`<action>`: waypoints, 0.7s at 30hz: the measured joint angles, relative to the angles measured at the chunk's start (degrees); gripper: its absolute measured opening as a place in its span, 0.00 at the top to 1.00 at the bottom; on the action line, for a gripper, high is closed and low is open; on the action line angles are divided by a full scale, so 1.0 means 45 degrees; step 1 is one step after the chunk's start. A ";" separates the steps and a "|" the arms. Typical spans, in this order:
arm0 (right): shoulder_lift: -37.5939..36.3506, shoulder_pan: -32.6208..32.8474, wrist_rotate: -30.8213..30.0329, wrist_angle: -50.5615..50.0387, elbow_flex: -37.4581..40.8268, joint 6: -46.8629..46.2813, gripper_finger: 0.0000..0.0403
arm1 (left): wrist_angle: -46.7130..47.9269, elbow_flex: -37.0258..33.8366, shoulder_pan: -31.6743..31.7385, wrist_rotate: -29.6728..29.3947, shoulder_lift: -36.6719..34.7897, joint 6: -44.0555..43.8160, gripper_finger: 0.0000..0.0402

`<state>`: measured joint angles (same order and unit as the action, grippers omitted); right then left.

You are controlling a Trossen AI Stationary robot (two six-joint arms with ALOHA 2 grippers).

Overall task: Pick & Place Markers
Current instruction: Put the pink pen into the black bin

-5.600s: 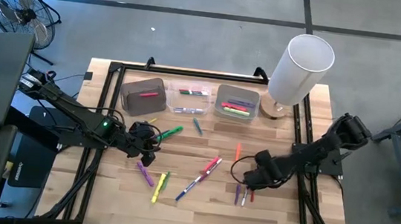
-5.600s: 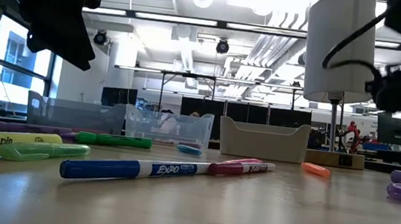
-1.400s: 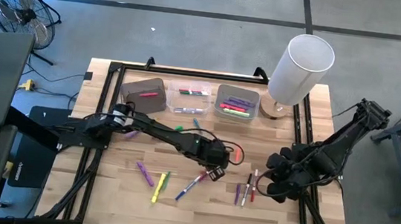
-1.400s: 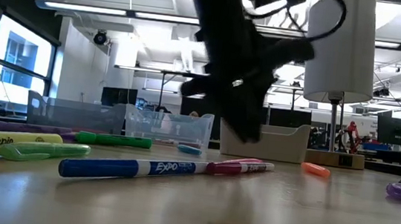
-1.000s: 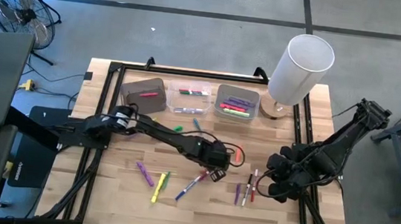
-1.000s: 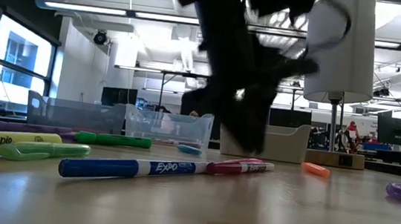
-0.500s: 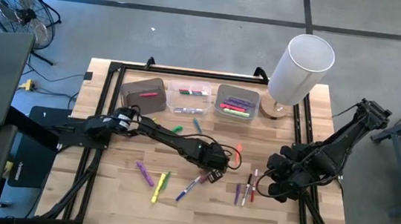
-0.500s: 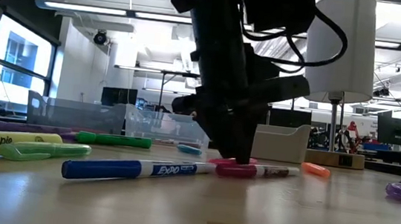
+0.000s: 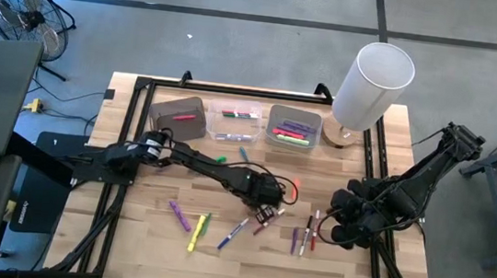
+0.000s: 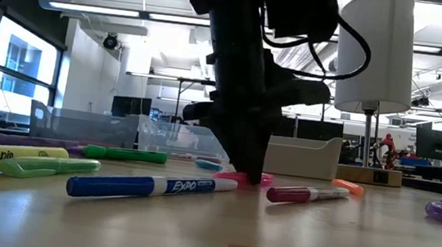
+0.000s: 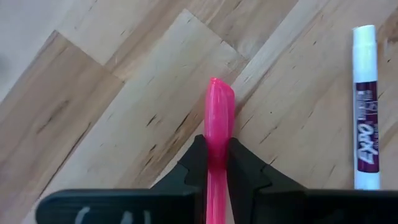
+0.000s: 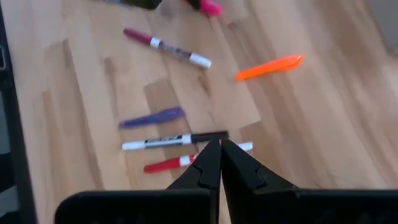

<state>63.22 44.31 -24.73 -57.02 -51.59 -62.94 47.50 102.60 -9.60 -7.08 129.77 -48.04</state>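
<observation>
A: State of your left pincer (image 11: 216, 158)?

B: Clamped on the pink marker (image 11: 217, 118). Both fingers (image 11: 198, 163) press the barrel from either side, and one end pokes out past my tips.

A: Where's that relative to the clear bin (image 9: 234, 124)?

B: Well in front of it, toward the near edge and a bit toward my right arm's side. In the low view the marker lies flat on the table (image 10: 340, 243) and isn't lifted yet.

A: Risks?

B: First, slip. The barrel is thin and smooth, and I can't tell how far along it I'm gripping, so if I'm off-centre it may droop or twist out when I rise. Second, my tips look right down at the wood, so any sideways drag before lifting could scrape or jam. Third, a white-barrelled marker (image 11: 364, 106) lies near the pink one, on the side away from the clear bin. A sloppy sweep could knock it rolling.

A: Pose?

B: My left arm is stretched long, running across in front of the clear bin, with the wrist pitched steeply so the fingers point down onto the table.

A: And the other arm?

B: My right pincer (image 9: 341, 225) is pressed together on nothing. It waits well off from the clear bin, farther toward the right and the near edge, above a few loose markers (image 12: 180, 142).
</observation>
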 joint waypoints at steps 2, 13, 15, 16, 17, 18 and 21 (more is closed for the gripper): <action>0.0000 -0.0007 -0.0483 0.0007 0.0000 -0.0005 1.00 | 0.0282 -0.0092 0.0020 0.0229 -0.0357 0.0419 0.94; 0.0010 -0.1408 -0.1035 0.0906 -0.0010 -0.0036 1.00 | 0.3729 -0.0316 0.0654 -0.1721 -0.4270 0.5586 0.94; 0.0010 -0.1795 -0.1044 0.1278 -0.0010 -0.0024 1.00 | 0.3739 -0.0957 0.1152 -0.1845 -0.5212 0.6142 0.94; 0.0015 -0.2005 -0.1041 0.1491 -0.0010 -0.0015 1.00 | 0.3704 -0.1498 0.1439 -0.1868 -0.5793 0.6375 0.94; 0.0020 -0.2205 -0.1013 0.1707 -0.0011 -0.0015 1.00 | 0.3856 -0.2254 0.1785 -0.1878 -0.6526 0.6643 0.94; 0.0029 -0.2399 -0.0985 0.1900 -0.0015 -0.0015 1.00 | 0.3887 -0.2949 0.2119 -0.1869 -0.7156 0.6906 0.94; 0.0047 -0.2914 -0.0972 0.2501 -0.0015 -0.0015 1.00 | 0.3221 -0.5092 0.3189 -0.1783 -0.8984 0.7300 0.94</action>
<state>63.43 31.20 -29.10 -45.77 -51.66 -63.00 62.00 79.68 4.75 -15.10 89.34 -15.19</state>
